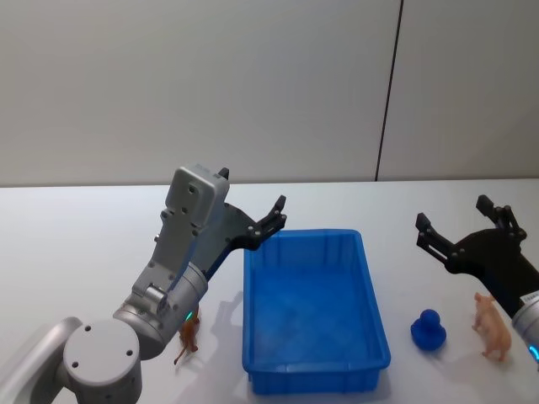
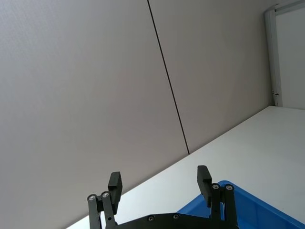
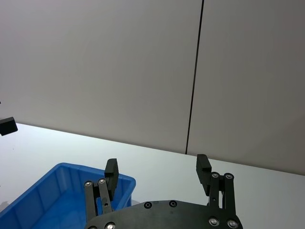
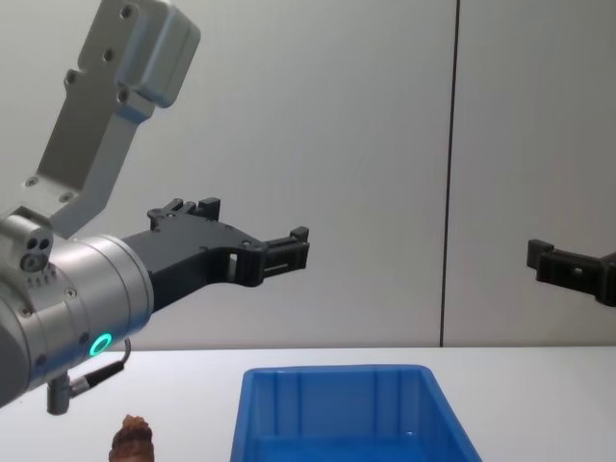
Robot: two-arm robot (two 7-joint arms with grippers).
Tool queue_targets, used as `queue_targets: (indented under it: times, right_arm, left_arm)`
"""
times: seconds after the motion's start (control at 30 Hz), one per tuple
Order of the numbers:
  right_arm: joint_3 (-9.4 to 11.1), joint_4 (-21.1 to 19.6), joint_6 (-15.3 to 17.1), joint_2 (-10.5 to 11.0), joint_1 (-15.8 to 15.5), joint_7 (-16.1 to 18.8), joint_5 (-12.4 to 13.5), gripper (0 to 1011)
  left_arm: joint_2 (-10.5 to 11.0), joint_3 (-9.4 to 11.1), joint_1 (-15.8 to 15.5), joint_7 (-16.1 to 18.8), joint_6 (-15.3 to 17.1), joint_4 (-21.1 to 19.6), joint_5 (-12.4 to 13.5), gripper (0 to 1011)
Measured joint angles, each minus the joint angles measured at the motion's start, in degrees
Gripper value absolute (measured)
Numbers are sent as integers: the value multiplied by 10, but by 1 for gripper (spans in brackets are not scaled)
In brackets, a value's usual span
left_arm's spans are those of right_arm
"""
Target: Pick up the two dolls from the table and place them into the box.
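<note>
The blue box (image 1: 312, 311) stands on the white table (image 1: 76, 244) in front of me; its rim also shows in the chest view (image 4: 337, 373). The blue doll (image 1: 429, 330) sits on the table just right of the box. Left of the box stands the brown doll (image 1: 189, 337), partly hidden by my left arm and low in the chest view (image 4: 132, 438). My left gripper (image 1: 251, 195) hangs open in the air above the box's far left corner (image 2: 159, 176). My right gripper (image 1: 451, 212) is open too, raised beyond the blue doll (image 3: 157, 164).
A pink pig figure (image 1: 491, 324) stands on the table right of the blue doll, under my right arm. Grey wall panels (image 1: 253, 84) with a dark seam rise behind the table's far edge.
</note>
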Motion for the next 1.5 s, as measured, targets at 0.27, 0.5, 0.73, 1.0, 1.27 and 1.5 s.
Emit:
queue_targets:
  times: [0.27, 0.5, 0.73, 1.0, 1.27, 1.5]
  right_arm:
    - [0, 0, 0, 0, 0, 0, 0, 1003]
    - [0, 0, 0, 0, 0, 0, 0, 1004]
    - [0, 0, 0, 0, 0, 0, 0, 1003]
    - [0, 0, 0, 0, 0, 0, 0, 1003]
    - [1, -2, 0, 2, -2, -1, 0, 1004]
    - [10, -23, 4, 18, -26, -22, 2, 1003]
  left_arm:
    - [0, 0, 0, 0, 0, 0, 0, 1001]
    - [0, 0, 0, 0, 0, 0, 0, 1001]
    - [0, 0, 0, 0, 0, 0, 0, 1001]
    - [0, 0, 0, 0, 0, 0, 0, 1001]
    - [0, 0, 0, 0, 0, 0, 0, 1001]
    - [0, 0, 0, 0, 0, 0, 0, 1001]
